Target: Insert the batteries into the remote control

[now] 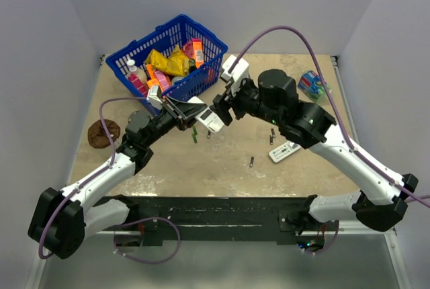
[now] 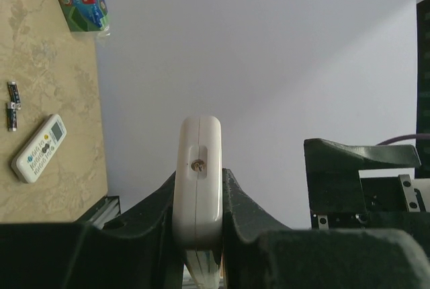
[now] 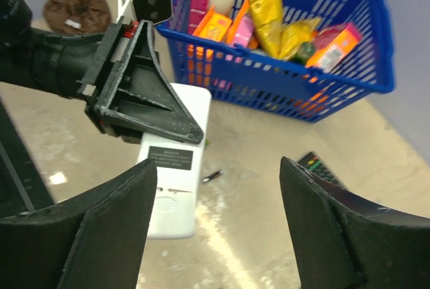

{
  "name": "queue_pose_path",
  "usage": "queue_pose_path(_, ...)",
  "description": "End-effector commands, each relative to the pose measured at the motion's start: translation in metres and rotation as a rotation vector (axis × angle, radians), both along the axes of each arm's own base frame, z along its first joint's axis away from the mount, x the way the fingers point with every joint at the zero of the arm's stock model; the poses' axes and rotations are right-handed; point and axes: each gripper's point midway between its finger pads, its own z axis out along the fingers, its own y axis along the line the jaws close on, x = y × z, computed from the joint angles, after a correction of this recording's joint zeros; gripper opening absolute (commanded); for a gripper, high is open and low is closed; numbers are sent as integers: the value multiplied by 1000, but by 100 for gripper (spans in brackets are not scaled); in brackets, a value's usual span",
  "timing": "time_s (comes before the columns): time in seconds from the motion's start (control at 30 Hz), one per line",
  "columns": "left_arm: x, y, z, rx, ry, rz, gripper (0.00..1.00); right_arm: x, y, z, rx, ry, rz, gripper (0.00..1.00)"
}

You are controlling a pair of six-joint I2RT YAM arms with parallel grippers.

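Note:
My left gripper is shut on the white remote control, which stands edge-on between its fingers. In the right wrist view the remote control shows its back, with a dark label and a closed battery cover. The right gripper hangs open just above and beside the remote's free end, nothing between its fingers. From above, both grippers meet at the remote control near the table's middle. Two green batteries and dark batteries lie loose on the table.
A blue basket full of packets stands at the back left, close behind the grippers. A white remote with grey buttons lies right of centre. A black remote lies near the basket. A brown lump sits left, a sponge pack right.

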Motion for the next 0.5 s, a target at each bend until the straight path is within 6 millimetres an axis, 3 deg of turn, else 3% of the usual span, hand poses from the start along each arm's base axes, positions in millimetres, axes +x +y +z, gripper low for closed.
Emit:
queue_pose_path(0.0, -5, 2, 30, -15, -136, 0, 0, -20, 6, -3, 118, 294, 57, 72)
queue_pose_path(0.1, -5, 2, 33, -10, -159, -1, 0, -18, 2, -9, 170, 408, 43, 67)
queue_pose_path(0.23, -5, 2, 33, -14, -174, -1, 0, -10, -10, -34, 195, 535, -13, 59)
queue_pose_path(0.47, -2, 1, 37, -9, -193, 6, 0, -11, -16, -44, 220, 590, -8, 49)
